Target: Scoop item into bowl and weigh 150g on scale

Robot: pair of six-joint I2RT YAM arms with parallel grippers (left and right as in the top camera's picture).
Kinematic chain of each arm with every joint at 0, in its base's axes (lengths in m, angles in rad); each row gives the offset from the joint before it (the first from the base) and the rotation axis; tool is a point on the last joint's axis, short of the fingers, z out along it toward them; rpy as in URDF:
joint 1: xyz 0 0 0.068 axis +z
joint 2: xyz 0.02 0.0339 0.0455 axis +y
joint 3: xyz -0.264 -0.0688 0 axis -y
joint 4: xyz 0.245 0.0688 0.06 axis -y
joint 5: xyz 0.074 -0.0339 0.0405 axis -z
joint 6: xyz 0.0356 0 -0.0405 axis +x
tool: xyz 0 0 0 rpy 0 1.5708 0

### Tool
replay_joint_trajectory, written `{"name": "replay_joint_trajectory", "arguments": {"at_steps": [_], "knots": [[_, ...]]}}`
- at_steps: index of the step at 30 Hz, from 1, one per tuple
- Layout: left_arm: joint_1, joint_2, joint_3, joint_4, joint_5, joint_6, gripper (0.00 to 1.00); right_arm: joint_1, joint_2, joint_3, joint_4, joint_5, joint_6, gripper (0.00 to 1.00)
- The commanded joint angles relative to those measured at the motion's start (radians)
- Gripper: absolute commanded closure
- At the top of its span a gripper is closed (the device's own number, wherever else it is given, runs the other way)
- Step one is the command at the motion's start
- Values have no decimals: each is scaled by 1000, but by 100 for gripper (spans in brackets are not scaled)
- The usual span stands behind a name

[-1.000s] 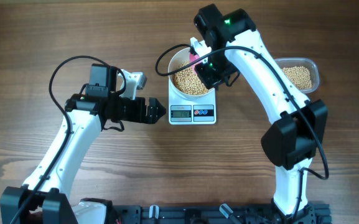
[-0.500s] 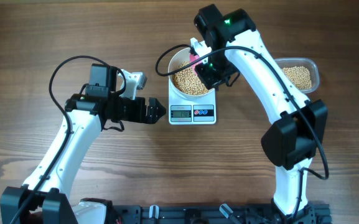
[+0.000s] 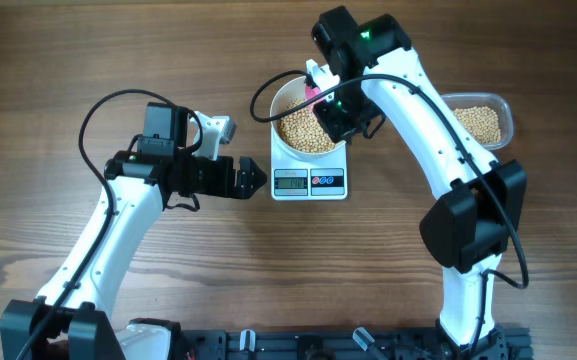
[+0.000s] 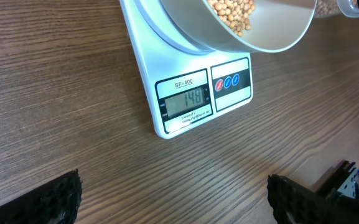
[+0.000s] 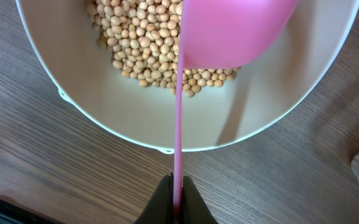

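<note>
The white bowl (image 3: 284, 93) stands on the scale (image 3: 310, 183) and holds a heap of tan beans (image 3: 303, 131). In the left wrist view the scale (image 4: 147, 70) shows 148 on its display (image 4: 193, 98), with the bowl (image 4: 191, 25) and beans (image 4: 232, 12) above it. My right gripper (image 5: 178, 188) is shut on the thin handle of a pink spoon (image 5: 229, 31), whose scoop hangs over the beans (image 5: 142, 37) in the bowl (image 5: 135, 118). My left gripper (image 4: 173, 200) is open and holds nothing. It hovers low over the wood just left of the scale, fingers (image 4: 61, 200) wide apart.
A clear plastic tub (image 3: 480, 122) with more beans sits at the right, beyond the right arm. The right arm reaches over the scale's right side. A cable loops above the bowl's left rim (image 3: 258, 100).
</note>
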Motion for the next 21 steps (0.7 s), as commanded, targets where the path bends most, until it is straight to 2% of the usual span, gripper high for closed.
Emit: {"name": "replay_joint_trajectory", "arguments": {"at_steps": [1, 5, 13, 17, 21], "knots": [[-3, 4, 19, 3, -6, 20, 0, 6, -34, 23, 11, 1, 3, 96], [-3, 4, 19, 3, -6, 20, 0, 11, -37, 23, 14, 54, 19, 96], [-3, 4, 19, 3, -6, 20, 0, 28, -45, 36, -34, 51, 31, 96], [-3, 4, 19, 3, -6, 20, 0, 38, -48, 36, 19, 42, 30, 96], [-3, 4, 19, 3, -6, 20, 0, 38, -48, 36, 0, 43, 27, 96]]}}
